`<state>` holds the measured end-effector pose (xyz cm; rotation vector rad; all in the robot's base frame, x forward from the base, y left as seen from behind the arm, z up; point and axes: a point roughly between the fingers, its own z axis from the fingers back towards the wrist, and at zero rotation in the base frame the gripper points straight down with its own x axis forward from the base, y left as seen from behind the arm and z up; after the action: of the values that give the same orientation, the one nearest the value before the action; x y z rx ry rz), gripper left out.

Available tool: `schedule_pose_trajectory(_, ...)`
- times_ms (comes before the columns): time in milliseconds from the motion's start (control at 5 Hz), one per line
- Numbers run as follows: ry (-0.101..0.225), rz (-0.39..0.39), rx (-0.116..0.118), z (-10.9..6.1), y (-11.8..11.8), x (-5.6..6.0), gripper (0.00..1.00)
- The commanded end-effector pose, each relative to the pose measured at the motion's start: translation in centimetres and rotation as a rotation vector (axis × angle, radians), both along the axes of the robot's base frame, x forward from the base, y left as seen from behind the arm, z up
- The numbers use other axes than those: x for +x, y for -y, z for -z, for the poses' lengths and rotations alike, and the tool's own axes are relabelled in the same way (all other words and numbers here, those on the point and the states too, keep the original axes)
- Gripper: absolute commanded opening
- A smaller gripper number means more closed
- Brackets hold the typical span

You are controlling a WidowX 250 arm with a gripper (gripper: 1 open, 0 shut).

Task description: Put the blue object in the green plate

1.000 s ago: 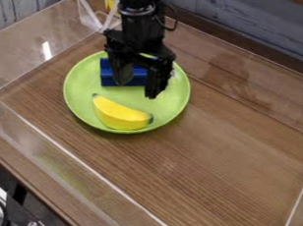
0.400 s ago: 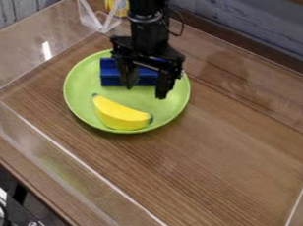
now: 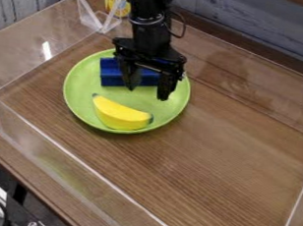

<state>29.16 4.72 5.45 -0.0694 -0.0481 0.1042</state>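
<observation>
The green plate [image 3: 171, 110] lies on the wooden table, left of centre. On its far side rests the blue object [image 3: 115, 74], a dark blue block partly hidden behind the black fingers. A yellow banana-shaped piece [image 3: 121, 113] lies on the plate's near side. My gripper [image 3: 146, 83] hangs over the block with its jaws spread wide, one finger [image 3: 166, 84] to the right of the block and the other over it. Nothing is held between them.
Clear acrylic walls [image 3: 15, 134] ring the wooden tabletop [image 3: 223, 160]. A yellow item [image 3: 113, 0] stands behind the arm at the back. A grey plank wall runs along the rear.
The gripper has shifted a little right above the block, which stays on the plate. Its jaws remain spread.
</observation>
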Motion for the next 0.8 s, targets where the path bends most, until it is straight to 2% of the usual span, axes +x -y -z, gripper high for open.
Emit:
schedule_pose_trajectory(0,0.046,0.028,0.002,-1.1,0.0,0.7,1.0)
schedule_pose_trajectory(400,0.054,-0.014,-0.005,-0.4,0.6,1.3,1.0)
schedule_pose_trajectory(600,0.059,0.046,-0.01,-0.5,1.1,1.8,1.0)
